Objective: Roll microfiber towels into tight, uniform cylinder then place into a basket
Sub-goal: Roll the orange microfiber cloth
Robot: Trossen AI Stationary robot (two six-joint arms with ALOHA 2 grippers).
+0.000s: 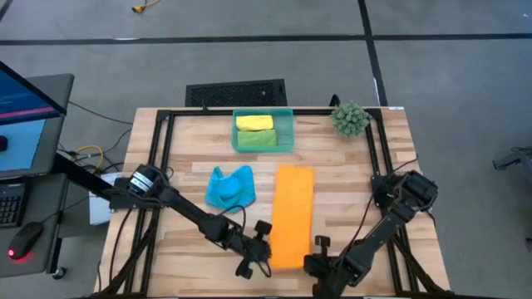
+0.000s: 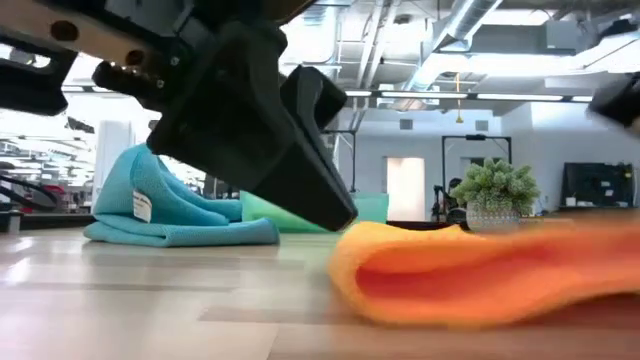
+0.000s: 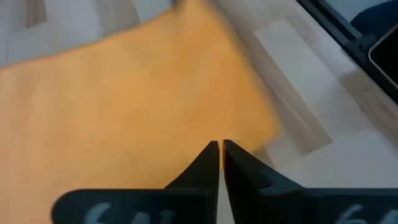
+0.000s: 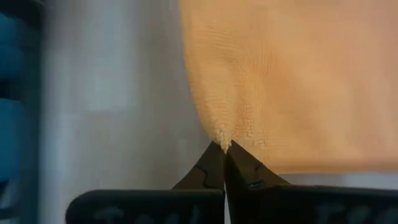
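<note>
orange towel: folded into a long strip, lying flat at table centre toward 6 o'clock; near end slightly lifted and curled in the low view.
left gripper: at the strip's near end, 7 o'clock side; jaws pinched together, empty, by the orange towel's edge.
right gripper: at the near end, 5 o'clock side; jaws nipped on the hem.
basket: at 12 o'clock; yellow towel and green towel rolled inside.
blue towel: crumpled, 10 o'clock of the strip.
handling: judged light, limp, grippy pile; sags unsupported. Hold both near corners and keep tension even, or the roll will likely cone.
</note>
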